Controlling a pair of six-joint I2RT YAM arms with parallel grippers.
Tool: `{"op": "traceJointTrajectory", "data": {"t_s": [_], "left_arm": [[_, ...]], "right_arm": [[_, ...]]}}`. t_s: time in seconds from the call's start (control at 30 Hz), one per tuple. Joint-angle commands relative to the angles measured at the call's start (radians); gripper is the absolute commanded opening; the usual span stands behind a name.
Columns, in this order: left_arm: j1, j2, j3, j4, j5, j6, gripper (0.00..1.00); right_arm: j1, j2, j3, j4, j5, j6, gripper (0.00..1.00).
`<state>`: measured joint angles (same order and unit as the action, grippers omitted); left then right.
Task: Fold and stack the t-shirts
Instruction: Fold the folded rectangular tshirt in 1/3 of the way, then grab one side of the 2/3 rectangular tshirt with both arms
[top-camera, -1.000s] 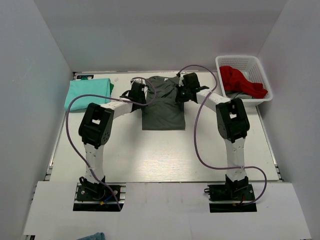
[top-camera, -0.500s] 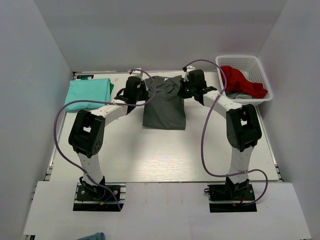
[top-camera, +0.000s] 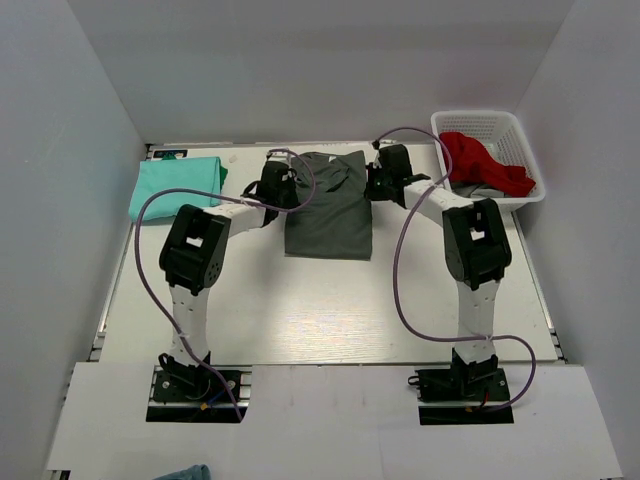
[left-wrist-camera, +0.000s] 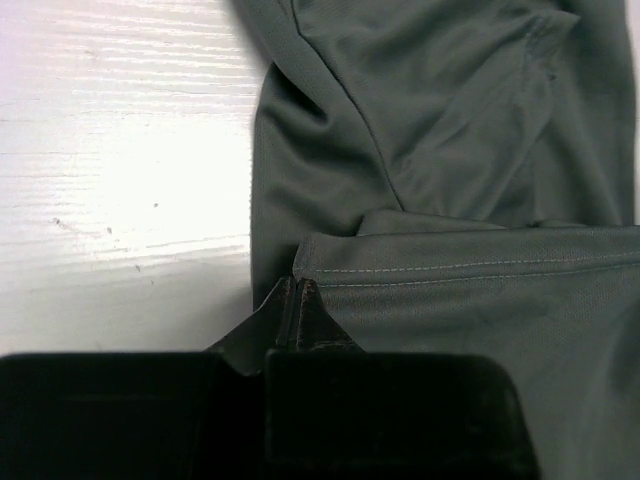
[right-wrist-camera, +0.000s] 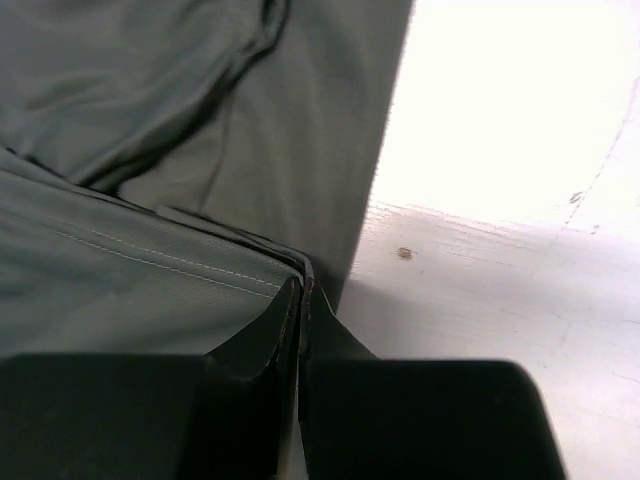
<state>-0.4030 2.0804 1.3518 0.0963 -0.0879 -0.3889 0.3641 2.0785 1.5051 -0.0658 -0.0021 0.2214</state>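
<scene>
The left gripper (left-wrist-camera: 290, 292) has its two fingers pressed together, pinching a hemmed corner of the charcoal grey t-shirt (left-wrist-camera: 450, 150) at the shirt's left edge. The right gripper (right-wrist-camera: 301, 288) is likewise closed tight on a hemmed corner at the shirt's right edge. The shirt lies partly folded on the white table (top-camera: 330, 310). Well to the shirt's left lies the folded mint-green t-shirt (top-camera: 175, 187). To its right stands a white basket (top-camera: 480, 118) holding red cloth (top-camera: 485, 160).
</scene>
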Motion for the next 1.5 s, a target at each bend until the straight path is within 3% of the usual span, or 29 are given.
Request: {"op": "traceJointTrajectory", "data": {"t_s": [0.0,0.13,0.17,0.27,0.33,0.37,0.43,0.47,0.5,0.57,0.6,0.7,1.0,1.2,1.33,1.37,1.47], "left_arm": [[0.004,0.01,0.065,-0.004,-0.019,0.01,0.0],[0.004,0.056,0.118,-0.062,-0.044,0.01,0.0],[0.004,0.081,0.162,-0.09,-0.044,0.01,0.05],[0.004,0.104,0.254,-0.211,-0.081,-0.002,0.23],[0.004,0.104,0.264,-0.227,-0.081,-0.002,0.28],[0.004,0.086,0.264,-0.237,-0.081,-0.002,0.43],[0.004,0.029,0.23,-0.237,-0.081,-0.002,0.57],[0.004,0.008,0.221,-0.253,-0.081,-0.002,0.74],[0.004,-0.015,0.21,-0.253,-0.081,-0.002,0.83],[0.004,-0.091,0.164,-0.274,-0.09,-0.002,0.85],[0.004,-0.115,0.147,-0.274,-0.09,-0.013,0.94],[-0.006,-0.209,0.075,-0.354,-0.09,-0.053,1.0],[-0.016,-0.387,-0.339,-0.315,0.071,-0.174,1.0],[-0.016,-0.315,-0.393,-0.239,0.1,-0.186,0.96],[-0.016,-0.266,-0.364,-0.262,0.1,-0.186,0.69],[-0.016,-0.266,-0.364,-0.262,0.1,-0.186,0.55],[-0.016,-0.276,-0.396,-0.244,0.109,-0.186,0.39]], "right_arm": [[-0.014,0.04,0.061,0.0,-0.025,0.012,0.0],[-0.022,0.089,0.081,0.021,-0.056,0.01,0.0],[-0.025,0.101,0.09,0.014,-0.055,0.01,0.04],[-0.034,0.115,0.11,0.012,-0.064,0.007,0.27],[-0.037,0.111,0.125,0.0,-0.09,-0.007,0.45],[-0.037,0.098,0.148,-0.008,-0.09,-0.008,0.51],[-0.039,0.081,0.156,-0.029,-0.099,-0.019,0.62],[-0.036,0.051,0.156,-0.034,-0.101,-0.017,0.65],[-0.037,0.037,0.155,-0.035,-0.105,-0.02,0.69],[-0.036,-0.006,0.138,-0.038,-0.116,-0.013,0.87],[-0.037,-0.036,0.118,-0.043,-0.122,-0.008,0.9],[-0.033,-0.156,-0.038,-0.031,-0.144,0.038,0.9],[-0.002,-0.432,-0.511,0.055,-0.285,0.216,0.9],[0.019,-0.41,-0.612,0.104,-0.295,0.259,0.9],[0.021,-0.35,-0.631,0.138,-0.319,0.285,0.88],[0.027,-0.334,-0.635,0.142,-0.319,0.289,0.86],[0.032,-0.321,-0.652,0.173,-0.335,0.309,0.8]]}}
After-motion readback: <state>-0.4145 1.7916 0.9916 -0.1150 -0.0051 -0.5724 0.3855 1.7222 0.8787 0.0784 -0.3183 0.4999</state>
